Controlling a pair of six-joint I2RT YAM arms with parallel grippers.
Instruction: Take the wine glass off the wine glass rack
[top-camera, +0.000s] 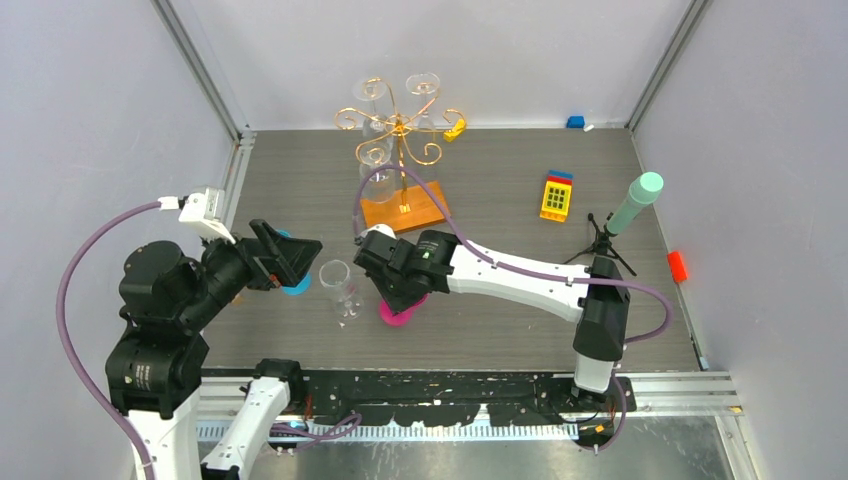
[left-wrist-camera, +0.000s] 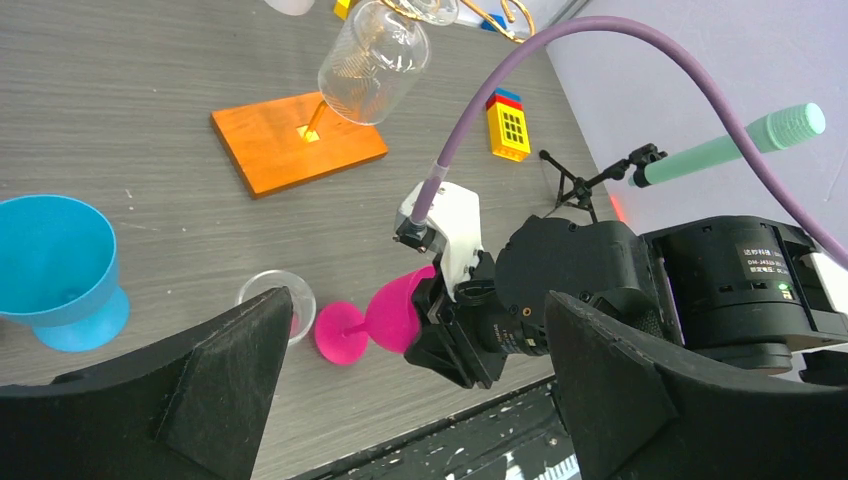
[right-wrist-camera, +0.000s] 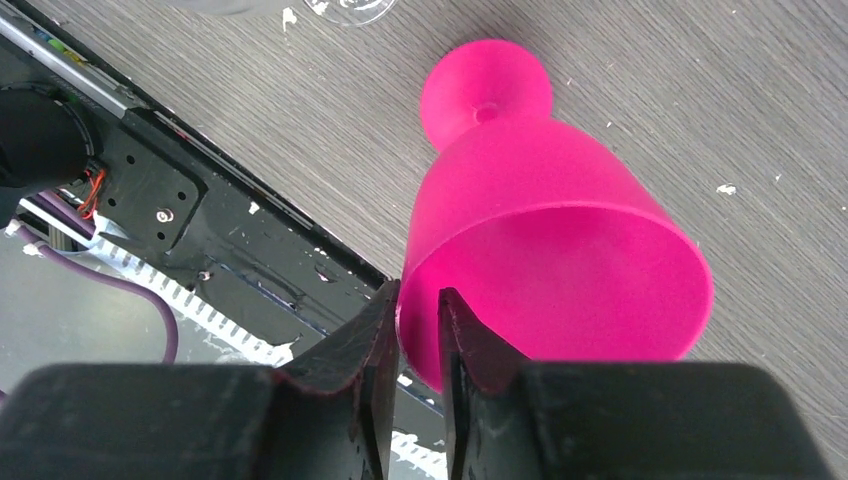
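Straddling the rim of the pink wine glass (right-wrist-camera: 540, 230) with the right gripper (right-wrist-camera: 418, 310), jaws slightly open around it, tilting it foot-down at the table (top-camera: 520, 180), well apart from the wine glass rack (top-camera: 400, 140). Probably setting it down: needing levelling, then releasing. Hovering nearby with the left gripper (top-camera: 295, 258), jaws open and empty.

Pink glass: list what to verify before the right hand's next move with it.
1. Right hand grip on the pink glass: not ok, it is slightly open around the rim wall.
2. Pink glass off the wine glass rack: ok, it is down near the front of the table.
3. Pink glass upright: not ok, it leans toward the right hand.
4. Foot resting flat on the table: cannot tell.
5. Gap to the clear glass standing beside it: not ok, very close, so move carefully.
6. Left hand out of the way: ok, it is open, over by the blue cup.
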